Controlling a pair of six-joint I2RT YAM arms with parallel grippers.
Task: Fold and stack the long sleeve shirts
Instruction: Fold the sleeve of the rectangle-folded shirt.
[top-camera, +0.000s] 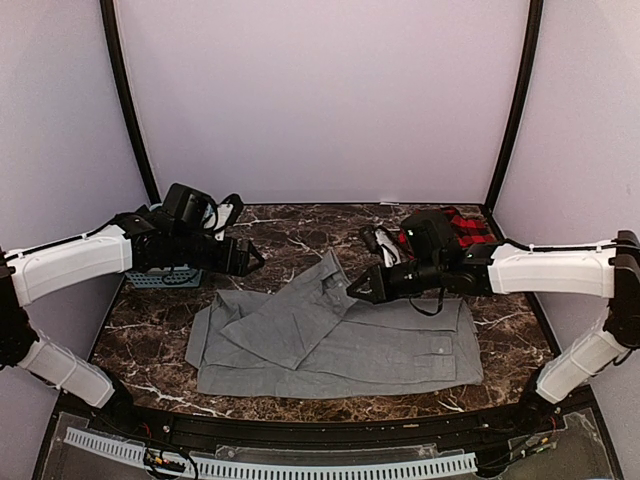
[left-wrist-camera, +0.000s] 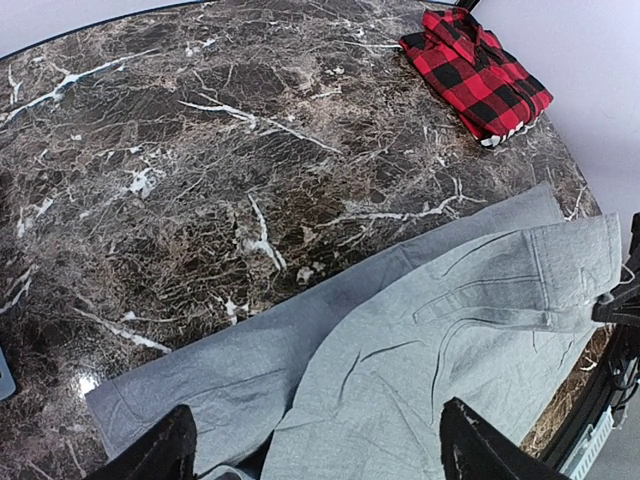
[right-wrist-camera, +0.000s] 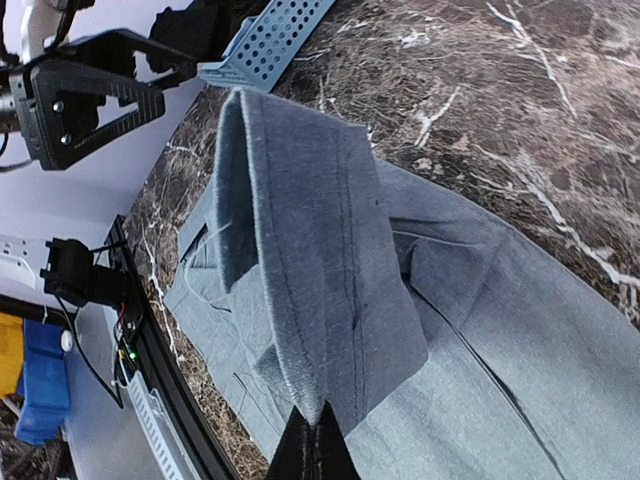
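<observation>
Grey shirt (top-camera: 340, 345) — spread on the marble table (top-camera: 300, 232), one fold pinched and lifted by the right gripper (top-camera: 356, 290); left gripper (top-camera: 254, 258) — jaws wide, holding nothing; plaid shirt (top-camera: 470, 228) folded, far right corner

table (top-camera: 300, 232): dark brown marble-look slab with white veins, polished, glossy with glare spots. grey shirt (top-camera: 340, 345): matt woven cloth, fine weave, stitched seams, soft creases. plaid shirt (left-wrist-camera: 475, 72), far right: red-black cloth, matt, looks slightly fuzzy. basket (top-camera: 165, 279), far left: light blue perforated plastic, smooth. left gripper (top-camera: 250, 258) and right gripper (top-camera: 358, 290): black matt plastic. arm shells (top-camera: 70, 262): white smooth plastic, slight sheen.
</observation>
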